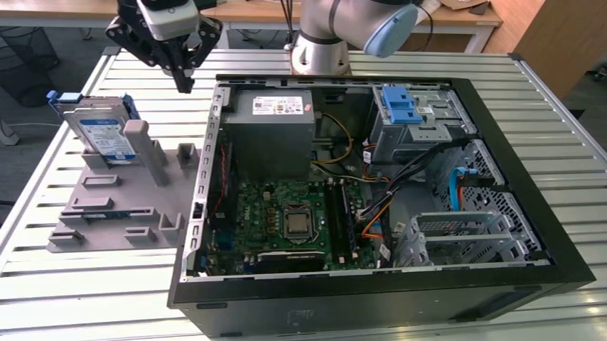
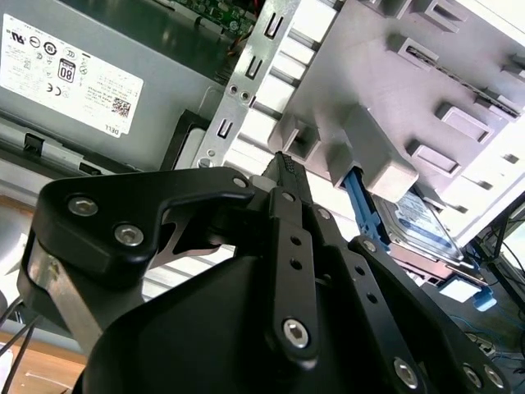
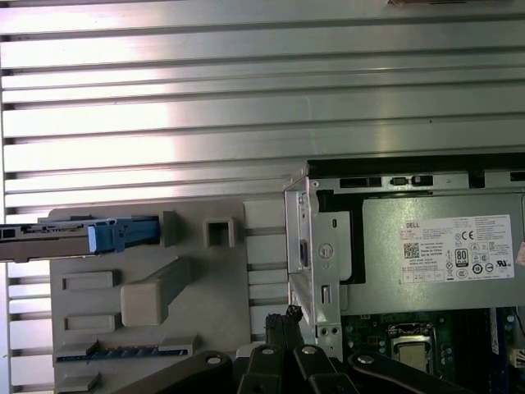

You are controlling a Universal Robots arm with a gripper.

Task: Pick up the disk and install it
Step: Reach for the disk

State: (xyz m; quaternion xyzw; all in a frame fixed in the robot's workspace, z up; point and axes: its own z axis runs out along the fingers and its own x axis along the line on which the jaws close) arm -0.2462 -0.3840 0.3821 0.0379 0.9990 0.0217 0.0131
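1. End effector [image 2: 284, 164], second wrist view: fingertips clenched together, empty; disk [image 2: 420, 220] beyond.
2. First wrist view: disk [image 3: 66, 239] edge-on in grey fixture [image 3: 213, 287], length running toward case [image 3: 316, 246].
3. Exterior view: disk [image 1: 102, 131] stands upright on edge in fixture on counter [image 1: 95, 284]; end effector [image 1: 185, 85] apart.

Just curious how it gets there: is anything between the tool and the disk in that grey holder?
The tool hangs above the table beside the open computer case. The disk stands upright in the grey holder, and one grey post of that holder rises beside it on the tool's side. Nothing visible covers the disk's top edge.
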